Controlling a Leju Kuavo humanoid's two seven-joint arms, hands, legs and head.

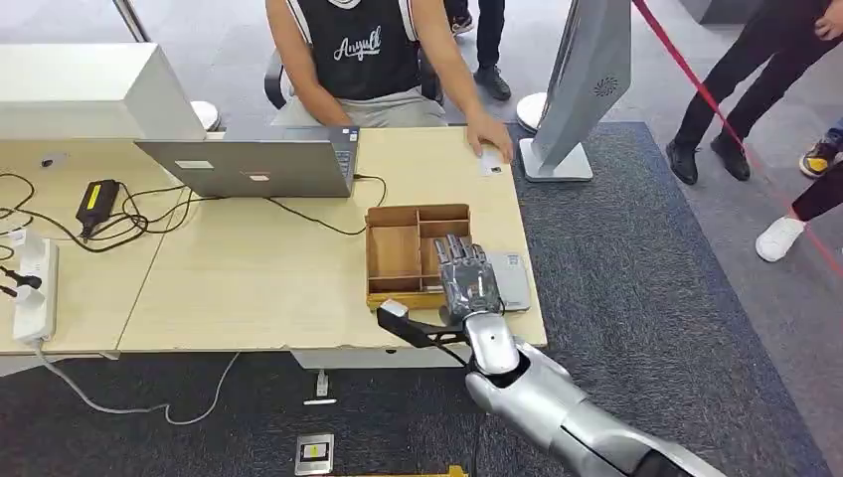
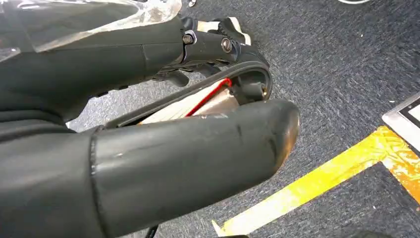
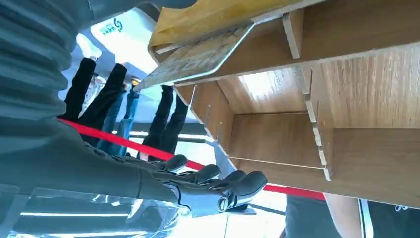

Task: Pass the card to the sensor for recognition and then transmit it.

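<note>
A small white card point(image 1: 490, 162) lies at the table's far edge, just under a seated person's hand point(image 1: 489, 134). My right hand point(image 1: 465, 273) hovers over the right compartments of a wooden divided box point(image 1: 396, 250), fingers stretched out and holding nothing. In the right wrist view its dark fingers point(image 3: 218, 179) are spread in the air beside the box point(image 3: 297, 134). A flat grey sensor pad point(image 1: 513, 282) lies right of the box, beside my hand, and shows as the grey sensor pad point(image 3: 198, 58). My left hand point(image 2: 188, 148) hangs over the carpet, holding nothing.
An open laptop point(image 1: 253, 164), a charger and cables point(image 1: 99, 204) and a power strip point(image 1: 35, 283) take up the table's left half. A grey standing screen point(image 1: 587, 79) is at the far right corner. People stand behind a red rope point(image 1: 716, 99).
</note>
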